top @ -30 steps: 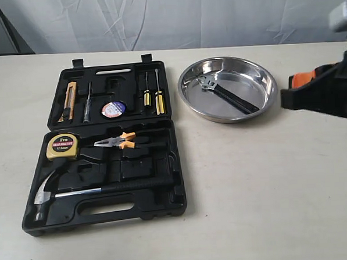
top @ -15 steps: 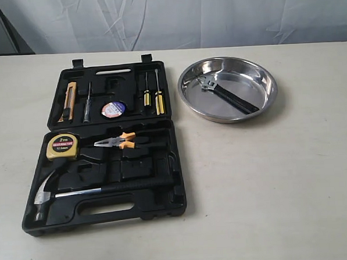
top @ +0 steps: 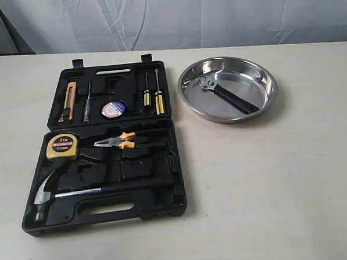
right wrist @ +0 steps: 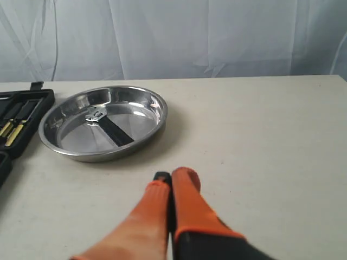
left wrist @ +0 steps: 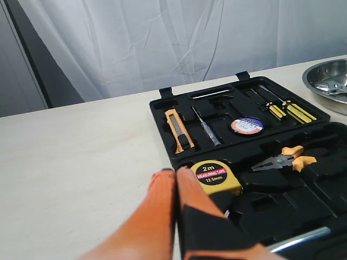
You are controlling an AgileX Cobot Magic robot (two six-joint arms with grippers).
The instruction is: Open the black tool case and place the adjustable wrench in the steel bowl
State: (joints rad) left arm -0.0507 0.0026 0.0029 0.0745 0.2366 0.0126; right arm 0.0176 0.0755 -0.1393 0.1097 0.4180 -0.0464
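The black tool case (top: 165, 195) lies open at the left of the table, lid flat behind its base. The adjustable wrench (top: 227, 94), silver head and black handle, rests inside the steel bowl (top: 267, 99) to the right of the case; the right wrist view also shows this wrench (right wrist: 108, 125) in the bowl (right wrist: 157, 123). Neither arm appears in the exterior view. My left gripper (left wrist: 175, 172) is shut and empty, held up in the air short of the case. Short of the bowl, over bare table, my right gripper (right wrist: 173, 177) is shut and empty.
In the case lie a yellow tape measure (top: 62, 146), orange-handled pliers (top: 121, 141), a claw hammer (top: 78, 193), a utility knife (top: 68, 103), screwdrivers (top: 151, 94) and a tape roll (top: 113, 109). A white curtain (top: 185, 16) hangs behind the table.
The right arm, visible at the right edge of the exterior view one second ago, has withdrawn out of that view. The case, bowl and wrench have not moved.
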